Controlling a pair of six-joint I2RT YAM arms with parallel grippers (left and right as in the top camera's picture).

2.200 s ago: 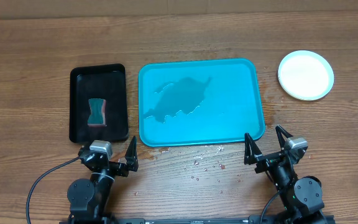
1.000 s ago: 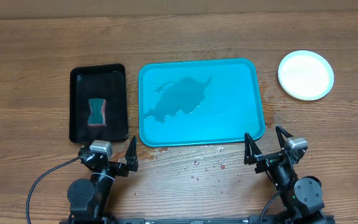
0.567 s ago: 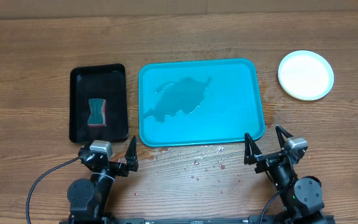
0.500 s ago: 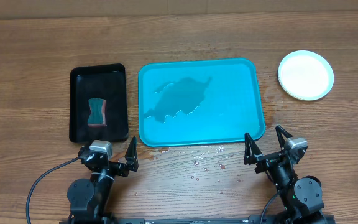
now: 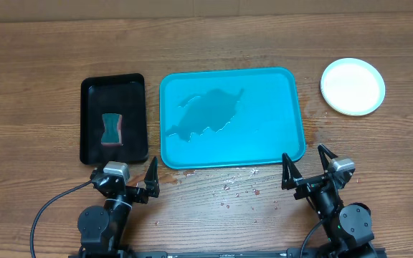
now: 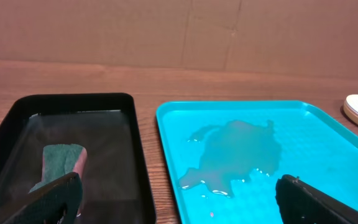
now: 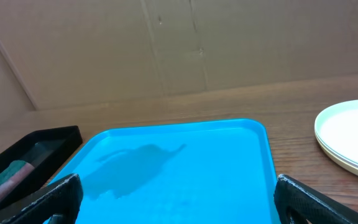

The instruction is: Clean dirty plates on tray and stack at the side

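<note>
The turquoise tray (image 5: 271, 125) lies mid-table and holds only a shallow puddle of water (image 5: 210, 111). The plates (image 5: 353, 87) sit stacked on the table to the tray's right; the top one is white with no smears showing. In the right wrist view the plates (image 7: 353, 137) show layered rims beside the tray (image 7: 229, 162). My left gripper (image 5: 124, 172) hangs open near the front edge, below the black tray. My right gripper (image 5: 304, 156) is open too, just in front of the tray's right corner. Neither holds anything, as the wrist views of the left gripper (image 6: 179, 183) and right gripper (image 7: 178, 182) confirm.
A smaller black tray (image 5: 113, 80) stands left of the turquoise one, with a green and pink sponge (image 5: 112, 129) lying in it. Small red and wet droplets (image 5: 228, 188) spot the wood in front of the turquoise tray.
</note>
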